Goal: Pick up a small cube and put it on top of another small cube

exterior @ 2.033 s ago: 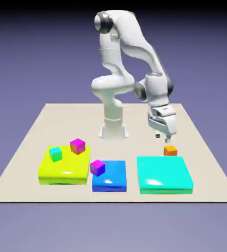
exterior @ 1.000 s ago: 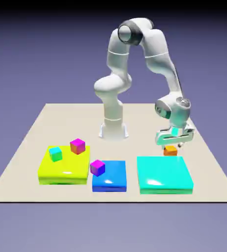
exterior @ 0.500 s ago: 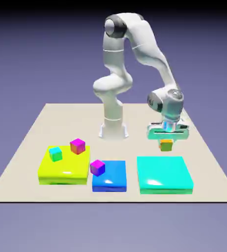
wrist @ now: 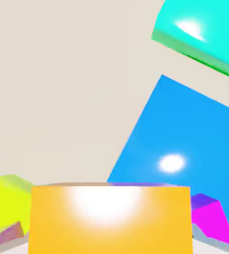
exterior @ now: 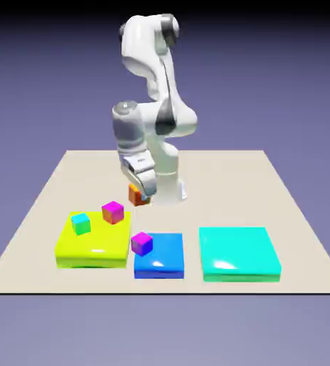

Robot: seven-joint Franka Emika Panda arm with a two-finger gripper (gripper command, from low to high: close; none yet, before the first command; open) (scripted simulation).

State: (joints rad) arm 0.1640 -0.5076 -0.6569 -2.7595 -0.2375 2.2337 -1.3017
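Step in hand: carrying; the small orange cube point(exterior: 134, 194) is off the table point(exterior: 196, 207), at the gripper point(exterior: 141, 196), beyond the yellow pad point(exterior: 93, 246) and toward the exterior view's left.
Pincer: closed on the orange cube; in the hand view the cube fills the bottom middle, its near face upright and square to the lens; the tips themselves are hidden.
Receiving cube: not certain; candidates are the magenta cube on the yellow pad point(exterior: 113, 212), the magenta cube at the blue pad's edge point(exterior: 142, 244) and the teal cube point(exterior: 81, 224); the arm's position favours a magenta one, in my judgement.
Next move: centre over the chosen cube, align faces, lower gently, release once seated; an off-centre release could tip the stack.
Change, orange cube: half a second ago it is behind the teal pad point(exterior: 239, 250), on the exterior view's right; now it is well across to the left.
Change, arm point(exterior: 128, 129): swung the same way; the other cubes and the pads, blue one point(exterior: 159, 266) included, are unmoved.
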